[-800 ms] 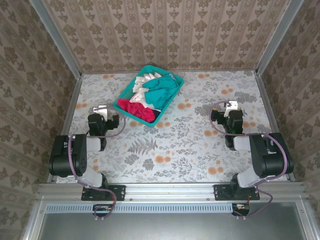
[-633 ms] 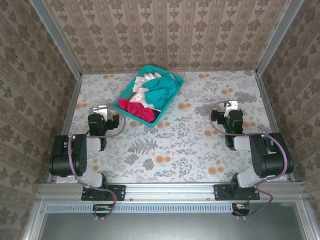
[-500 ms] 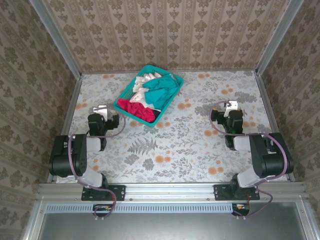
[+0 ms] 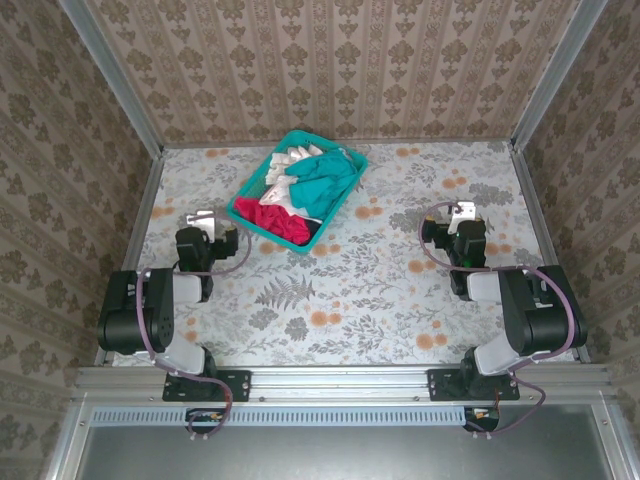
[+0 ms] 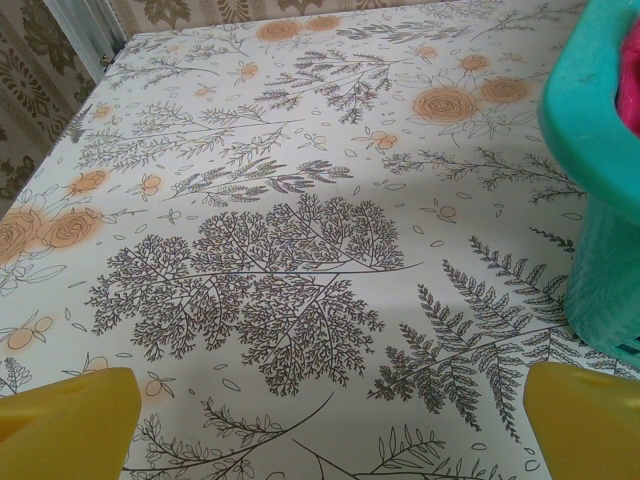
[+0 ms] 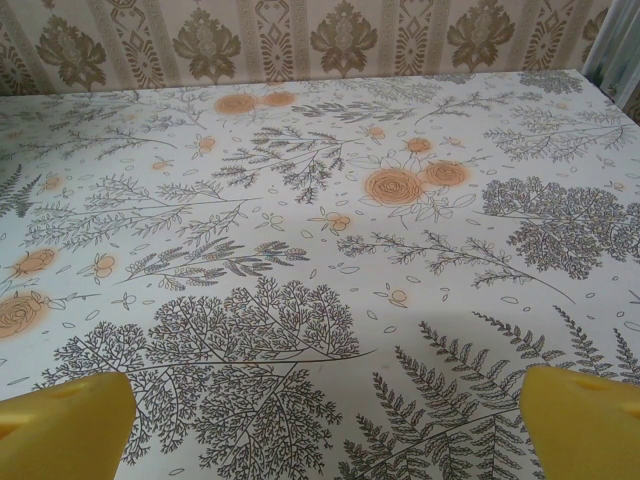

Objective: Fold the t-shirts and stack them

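Left gripper (image 4: pixel 204 217) and right gripper (image 4: pixel 462 211) sit spread and empty; the nearer left one should pinch only the teal shirt (image 4: pixel 325 185) lying topmost in the basket (image 4: pixel 338 205).

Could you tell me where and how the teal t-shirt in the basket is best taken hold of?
Pinch a raised fold of the teal t-shirt, coming straight down from above: it lies bunched on top in the basket, whose walls would likely block a sideways approach.

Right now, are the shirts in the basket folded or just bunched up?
Bunched up. The teal shirt, red shirt and white shirt lie crumpled together in the basket, none folded flat.
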`<state>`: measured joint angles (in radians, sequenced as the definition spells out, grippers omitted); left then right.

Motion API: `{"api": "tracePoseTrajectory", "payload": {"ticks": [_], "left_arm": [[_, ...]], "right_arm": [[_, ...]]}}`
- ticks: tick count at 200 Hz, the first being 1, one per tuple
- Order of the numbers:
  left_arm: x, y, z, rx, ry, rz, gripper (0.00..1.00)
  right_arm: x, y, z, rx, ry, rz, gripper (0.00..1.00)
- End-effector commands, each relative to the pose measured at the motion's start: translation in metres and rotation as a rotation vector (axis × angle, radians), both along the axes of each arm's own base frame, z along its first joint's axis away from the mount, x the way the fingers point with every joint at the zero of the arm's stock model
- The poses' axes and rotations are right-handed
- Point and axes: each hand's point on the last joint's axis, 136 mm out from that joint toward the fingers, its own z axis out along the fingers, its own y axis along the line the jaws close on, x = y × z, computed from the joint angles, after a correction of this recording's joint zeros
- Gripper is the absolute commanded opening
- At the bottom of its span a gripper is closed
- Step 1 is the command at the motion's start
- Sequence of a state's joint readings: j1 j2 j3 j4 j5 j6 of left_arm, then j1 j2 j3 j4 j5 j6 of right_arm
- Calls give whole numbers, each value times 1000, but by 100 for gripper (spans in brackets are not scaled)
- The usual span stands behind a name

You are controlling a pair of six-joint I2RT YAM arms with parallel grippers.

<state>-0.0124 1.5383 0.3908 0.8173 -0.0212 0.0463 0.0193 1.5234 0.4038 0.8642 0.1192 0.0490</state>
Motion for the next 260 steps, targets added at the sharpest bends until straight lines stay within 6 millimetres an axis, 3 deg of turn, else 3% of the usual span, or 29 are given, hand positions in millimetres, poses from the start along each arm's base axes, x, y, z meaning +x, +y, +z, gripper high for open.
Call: {"api": "tracePoseTrajectory", "payload": {"ticks": [1,34,40,68,98,129,155,171,217,245,260], "left_arm": [[5,-3,18,1,-67,-16,100],[-11,2,43,4,-110,17,100],[-14,5,48,6,-115,31,100],[-28,11,77,16,-152,67,100],[-29,-6,114,22,-187,36,100],[-22,-58,155,64,-171,-69,100],[-14,-116,168,93,-105,-193,100],[-14,-159,164,98,-37,-283,100],[-13,-248,147,56,190,-395,100],[-15,-285,127,40,323,-440,97],[-13,-296,114,32,397,-447,88]], "right_arm": [[-3,0,1,6,-6,5,100],[-11,0,17,-3,-5,9,100],[-14,1,32,-8,-29,15,100],[-25,7,53,-16,-34,48,100],[-37,20,82,-9,-50,103,100],[-50,44,118,19,-96,184,100],[-62,74,136,10,-99,306,100],[-73,96,141,-7,-87,395,100],[-114,162,140,-61,-56,713,100],[-132,187,142,-29,-65,833,100],[-135,192,146,-6,-75,856,100]]}}
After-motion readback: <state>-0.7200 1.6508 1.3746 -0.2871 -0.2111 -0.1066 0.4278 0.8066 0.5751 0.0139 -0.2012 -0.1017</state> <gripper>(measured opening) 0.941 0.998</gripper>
